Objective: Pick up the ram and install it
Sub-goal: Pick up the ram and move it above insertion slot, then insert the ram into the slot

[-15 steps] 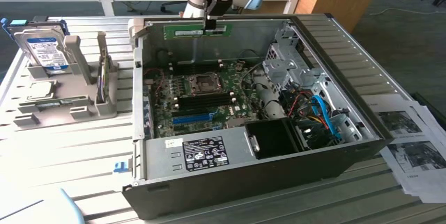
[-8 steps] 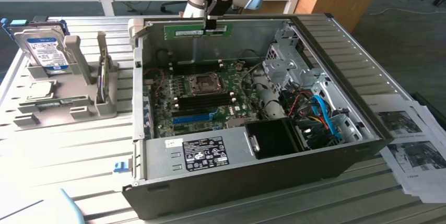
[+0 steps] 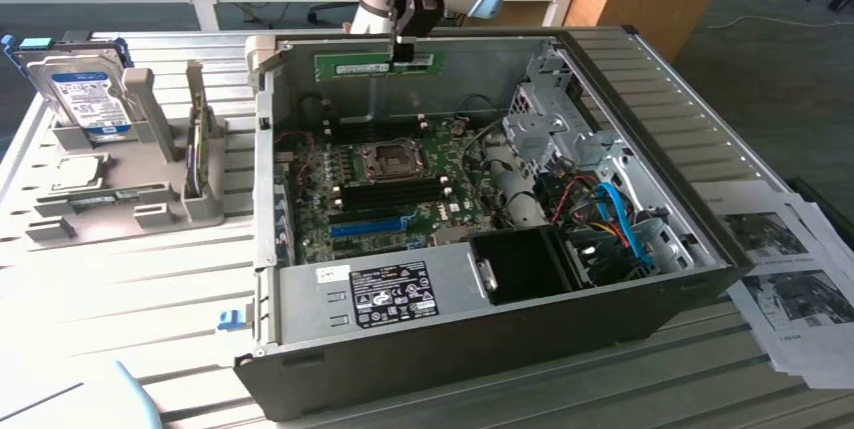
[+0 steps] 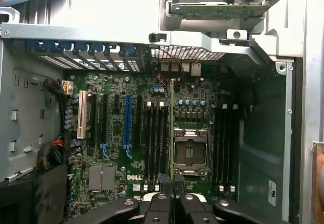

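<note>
White slatted bench (image 3: pixel 134 279) carried an open computer case (image 3: pixel 694 159) lying on its side, its motherboard (image 3: pixel 387 184) facing up. The fingers (image 4: pixel 158 204) were closed narrowly on the upper edge of the ram (image 3: pixel 354 67), a thin green stick held level over the case. From the wrist view it hung straight below them, edge-on, its long axis parallel to the black memory slots (image 4: pixel 154 143).
</note>
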{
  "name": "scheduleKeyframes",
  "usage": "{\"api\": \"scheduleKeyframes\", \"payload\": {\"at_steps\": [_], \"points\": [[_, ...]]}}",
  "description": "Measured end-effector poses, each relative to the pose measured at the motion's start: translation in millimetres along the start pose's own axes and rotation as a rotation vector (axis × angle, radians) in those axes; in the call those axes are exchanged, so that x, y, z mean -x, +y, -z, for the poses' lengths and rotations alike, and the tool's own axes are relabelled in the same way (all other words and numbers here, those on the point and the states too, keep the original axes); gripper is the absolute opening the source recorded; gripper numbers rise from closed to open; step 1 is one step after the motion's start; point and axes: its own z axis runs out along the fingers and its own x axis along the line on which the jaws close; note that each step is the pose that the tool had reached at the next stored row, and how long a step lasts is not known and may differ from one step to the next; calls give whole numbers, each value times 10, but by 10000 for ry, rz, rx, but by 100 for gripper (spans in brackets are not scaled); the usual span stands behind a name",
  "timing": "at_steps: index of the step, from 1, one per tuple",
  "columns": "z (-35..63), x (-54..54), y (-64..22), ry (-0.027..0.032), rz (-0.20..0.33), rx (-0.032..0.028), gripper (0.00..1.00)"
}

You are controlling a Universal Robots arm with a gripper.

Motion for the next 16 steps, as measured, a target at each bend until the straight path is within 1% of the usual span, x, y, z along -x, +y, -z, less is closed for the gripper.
{"api": "scheduleKeyframes", "payload": {"at_steps": [11,16], "points": [[-136,-3,-5,1,0,-8,11],[-138,-3,-5,-1,1,-8,11]]}}
